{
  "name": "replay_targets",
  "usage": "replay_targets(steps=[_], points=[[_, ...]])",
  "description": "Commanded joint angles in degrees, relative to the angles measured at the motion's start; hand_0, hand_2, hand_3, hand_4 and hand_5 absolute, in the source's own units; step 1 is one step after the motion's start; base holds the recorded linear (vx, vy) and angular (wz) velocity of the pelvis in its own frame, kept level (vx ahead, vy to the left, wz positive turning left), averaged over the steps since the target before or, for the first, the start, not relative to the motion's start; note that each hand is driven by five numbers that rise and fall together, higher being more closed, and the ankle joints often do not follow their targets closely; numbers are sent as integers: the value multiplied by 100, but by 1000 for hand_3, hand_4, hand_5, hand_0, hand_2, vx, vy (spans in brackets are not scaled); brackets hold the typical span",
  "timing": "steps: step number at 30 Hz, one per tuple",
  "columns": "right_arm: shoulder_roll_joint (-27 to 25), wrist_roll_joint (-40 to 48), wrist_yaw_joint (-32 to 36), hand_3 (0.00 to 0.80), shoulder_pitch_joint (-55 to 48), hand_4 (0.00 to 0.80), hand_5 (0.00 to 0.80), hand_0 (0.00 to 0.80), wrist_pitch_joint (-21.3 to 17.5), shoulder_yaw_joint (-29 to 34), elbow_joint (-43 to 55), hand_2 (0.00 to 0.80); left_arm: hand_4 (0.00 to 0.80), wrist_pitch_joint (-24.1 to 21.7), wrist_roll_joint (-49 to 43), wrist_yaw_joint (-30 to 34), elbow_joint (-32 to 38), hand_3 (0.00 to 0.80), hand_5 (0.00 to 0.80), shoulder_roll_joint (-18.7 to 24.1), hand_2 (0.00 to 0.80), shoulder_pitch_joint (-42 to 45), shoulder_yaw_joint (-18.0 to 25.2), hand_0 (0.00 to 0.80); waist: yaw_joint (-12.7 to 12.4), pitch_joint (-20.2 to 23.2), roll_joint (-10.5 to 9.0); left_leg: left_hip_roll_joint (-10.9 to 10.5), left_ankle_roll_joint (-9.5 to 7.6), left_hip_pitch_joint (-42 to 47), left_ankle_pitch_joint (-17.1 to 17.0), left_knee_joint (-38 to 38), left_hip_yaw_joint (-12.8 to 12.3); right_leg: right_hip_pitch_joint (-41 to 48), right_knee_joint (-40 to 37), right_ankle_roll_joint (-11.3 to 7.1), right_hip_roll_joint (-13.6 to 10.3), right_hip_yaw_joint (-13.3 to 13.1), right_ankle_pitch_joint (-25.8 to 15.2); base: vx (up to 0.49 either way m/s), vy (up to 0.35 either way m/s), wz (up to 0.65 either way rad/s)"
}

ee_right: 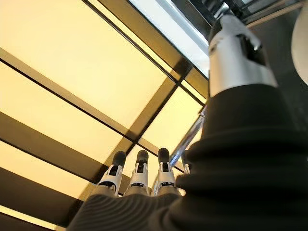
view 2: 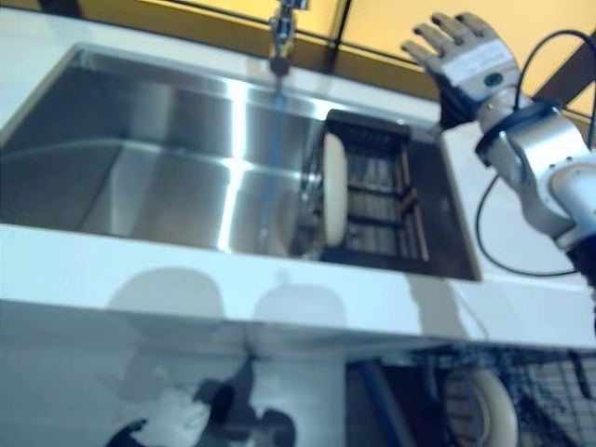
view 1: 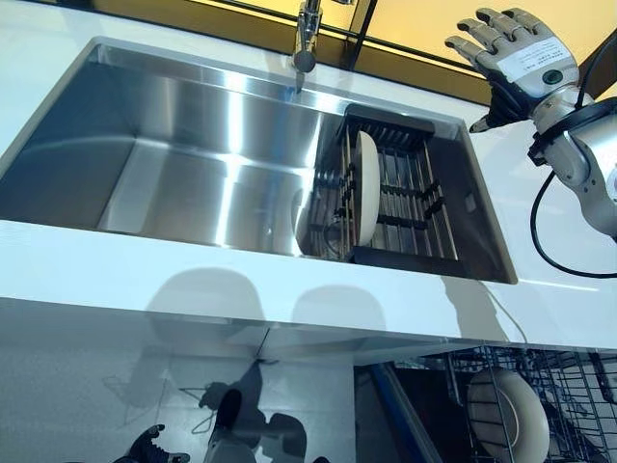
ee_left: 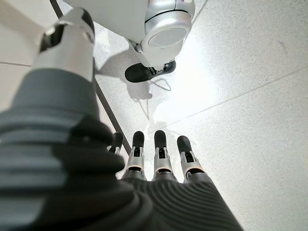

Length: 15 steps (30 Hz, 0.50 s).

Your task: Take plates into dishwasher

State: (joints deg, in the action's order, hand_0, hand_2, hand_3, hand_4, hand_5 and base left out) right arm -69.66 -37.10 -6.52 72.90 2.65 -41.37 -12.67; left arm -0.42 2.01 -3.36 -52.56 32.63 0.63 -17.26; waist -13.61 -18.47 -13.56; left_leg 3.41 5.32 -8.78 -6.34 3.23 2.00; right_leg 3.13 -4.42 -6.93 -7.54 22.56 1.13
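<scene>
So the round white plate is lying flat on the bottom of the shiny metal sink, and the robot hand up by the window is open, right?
Not quite. The round white plate is standing on its edge in the dark wire rack at the right end of the shiny metal sink, not lying flat on the bottom; the left eye view shows this. The rest is right: the right robot hand up by the window is open and holds nothing.

A kitchen is showing here: a steel sink is sitting sunk in a white bench, a tap is rising at its far edge, a plate is standing in a drying rack, and a dishwasher rack is lying open below right.
</scene>
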Motion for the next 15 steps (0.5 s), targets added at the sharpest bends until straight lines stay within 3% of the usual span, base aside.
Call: replay_targets(steps=[1, 15], points=[[-143, -293, -47, 0, 718, 0, 0, 0, 6, -421, 74, 0, 0, -110, 155, 31, -13, 0, 0, 68, 0, 83, -53, 0, -168, 124, 90, -275, -433, 340, 432, 176, -108, -449, 317, -265, 274, -107, -525, 0, 0, 0], [-20, -603, 68, 0, 462, 0, 0, 0, -1272, -484, 624, 0, 0, -289, 85, 66, -155, 0, 0, -68, 0, 55, 7, 0, -236, 201, 24, -305, -403, 409, 414, 177, -61, -317, 272, -230, 278, -21, -500, 4, -5, 1]])
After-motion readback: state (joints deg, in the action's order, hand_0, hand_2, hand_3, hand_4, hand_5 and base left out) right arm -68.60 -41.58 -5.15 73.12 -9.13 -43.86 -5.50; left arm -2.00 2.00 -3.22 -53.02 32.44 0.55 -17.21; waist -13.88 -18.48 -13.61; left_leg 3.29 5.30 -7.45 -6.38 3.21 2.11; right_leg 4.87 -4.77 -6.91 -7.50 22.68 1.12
